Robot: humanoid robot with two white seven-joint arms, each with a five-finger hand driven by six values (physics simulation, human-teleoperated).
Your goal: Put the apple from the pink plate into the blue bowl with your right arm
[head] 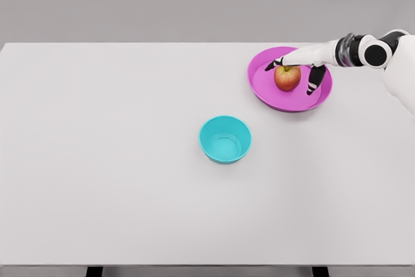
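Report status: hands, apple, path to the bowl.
Right hand over the pink plate, fingers spread around the apple, no grasp confirmed. Apple on plate. Left arm out of view. Blue bowl empty, path clear.

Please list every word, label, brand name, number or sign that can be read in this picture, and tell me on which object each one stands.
There is no readable text in the head view.
The pink plate, the apple, the blue bowl, the white table and the right hand with its arm all show plain surfaces, with no letters, numbers, logos or signs.
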